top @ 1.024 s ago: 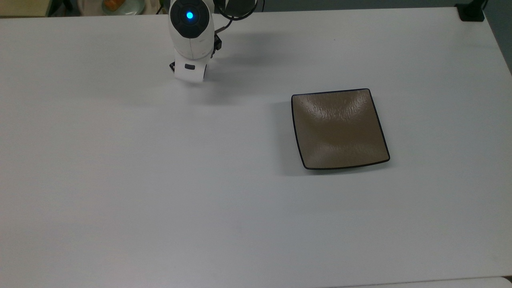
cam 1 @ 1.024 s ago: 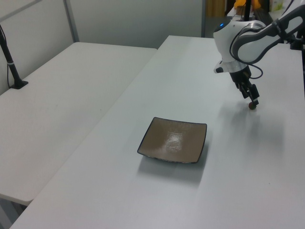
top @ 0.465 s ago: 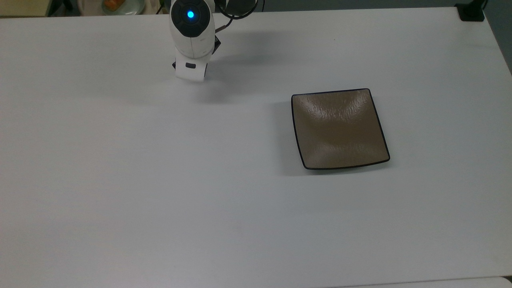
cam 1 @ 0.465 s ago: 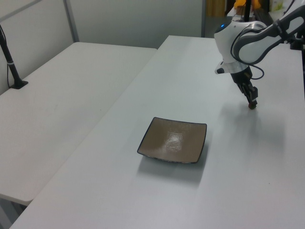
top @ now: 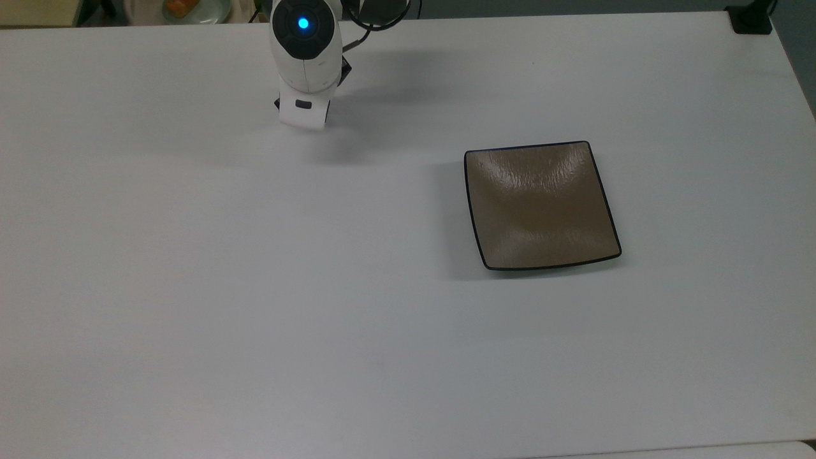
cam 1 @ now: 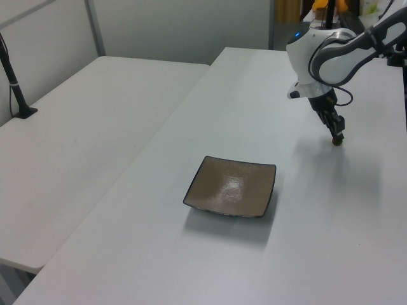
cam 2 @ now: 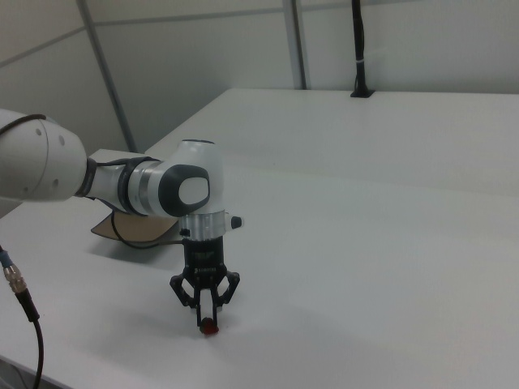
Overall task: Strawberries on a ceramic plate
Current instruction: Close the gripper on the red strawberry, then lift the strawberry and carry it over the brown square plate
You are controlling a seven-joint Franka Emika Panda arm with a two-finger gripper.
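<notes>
A small red strawberry point(cam 2: 209, 327) sits pinched at the tips of my gripper point(cam 2: 209, 318), which points down at a slant and is shut on it, at or just above the white table. In the left view the gripper point(cam 1: 337, 136) and strawberry point(cam 1: 338, 142) are at the far right. The square brown ceramic plate point(top: 540, 204) lies empty toward the top view's right, well apart from the arm's white wrist point(top: 303, 57), which hides the gripper. The plate point(cam 1: 232, 187) is mid-table in the left view, and partly behind the arm in the right view point(cam 2: 146, 230).
A pale round plate with orange food point(top: 191, 9) sits beyond the table at the top view's top left. A black clamp point(top: 752, 19) stands at the top right corner. A second table point(cam 1: 82, 114) adjoins in the left view. A cable point(cam 2: 20, 300) hangs at the right view's left.
The wrist has drawn slightly toward the top view's top, and the gripper has tipped nearer to vertical with the strawberry still at its tips. The plate has not moved.
</notes>
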